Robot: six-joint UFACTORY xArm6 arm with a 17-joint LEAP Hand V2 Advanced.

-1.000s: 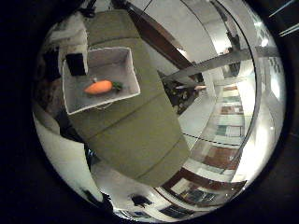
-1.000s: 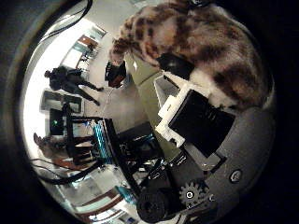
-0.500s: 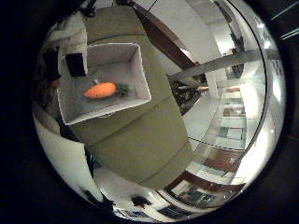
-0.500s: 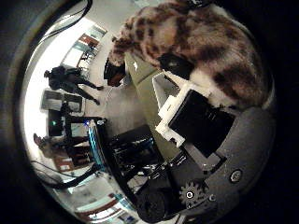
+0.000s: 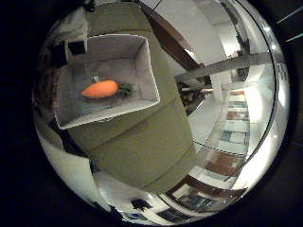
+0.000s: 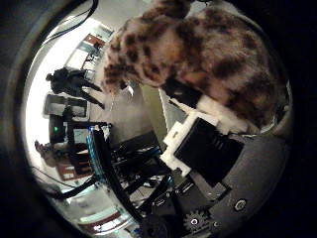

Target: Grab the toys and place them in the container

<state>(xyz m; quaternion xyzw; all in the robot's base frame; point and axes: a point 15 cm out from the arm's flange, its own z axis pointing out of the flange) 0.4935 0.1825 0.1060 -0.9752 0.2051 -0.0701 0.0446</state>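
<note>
robot hand (image 6: 208,163) | white + black blocky parts | grey body w/ screw | small gear

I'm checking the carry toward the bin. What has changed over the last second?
The white container now fills more of the little finger side view, so the hand has come closer to it. The spotted plush toy stays held against the palm, and the orange carrot toy still lies inside the container on the green table.
</note>
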